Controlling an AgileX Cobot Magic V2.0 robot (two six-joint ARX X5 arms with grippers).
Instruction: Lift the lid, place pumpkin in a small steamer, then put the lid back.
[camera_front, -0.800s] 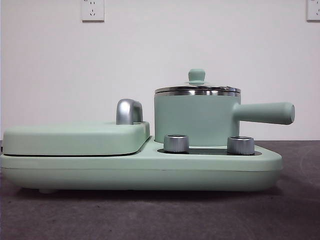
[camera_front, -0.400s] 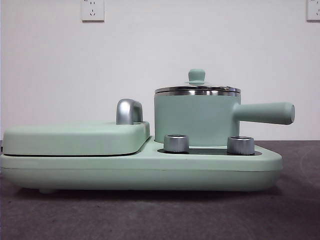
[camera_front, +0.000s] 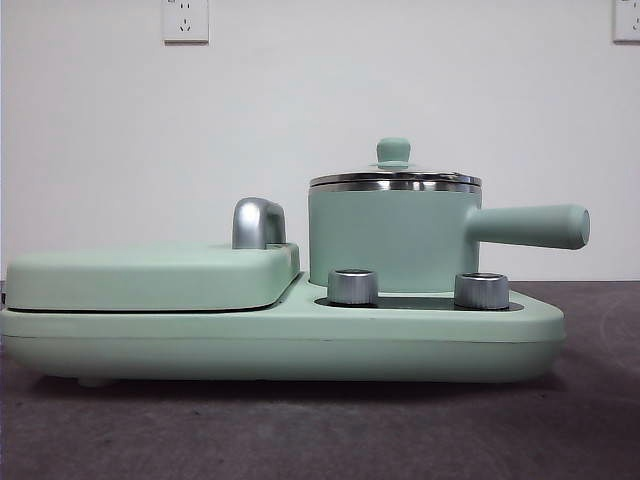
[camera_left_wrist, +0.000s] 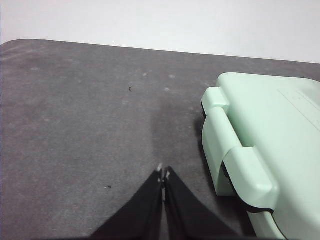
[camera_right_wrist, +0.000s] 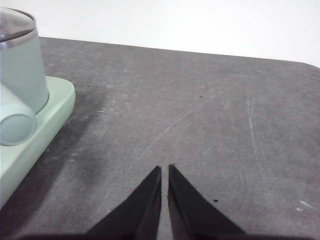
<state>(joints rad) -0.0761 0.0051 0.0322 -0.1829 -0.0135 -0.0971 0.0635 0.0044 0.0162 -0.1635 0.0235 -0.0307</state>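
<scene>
The small steamer (camera_front: 392, 238), a mint-green pot with a steel rim and a long side handle (camera_front: 528, 226), stands on the wide green base (camera_front: 280, 335). The lid (camera_front: 394, 172) rests on the pot, its mint knob on top. The right wrist view shows the steamer (camera_right_wrist: 20, 70) and its handle end at one side. The pumpkin is out of view. My left gripper (camera_left_wrist: 163, 173) is shut and empty over grey table, beside the flat green cover (camera_left_wrist: 265, 135). Beside the base, my right gripper (camera_right_wrist: 164, 170) is shut and holds nothing. Neither arm shows in the front view.
A flat mint-green cover (camera_front: 150, 275) with a silver hinge piece (camera_front: 258, 222) lies on the base's left half. Two silver knobs (camera_front: 352, 286) (camera_front: 481, 290) sit at the base's front. Grey table (camera_right_wrist: 210, 115) stretches beyond the right gripper. A white wall stands behind.
</scene>
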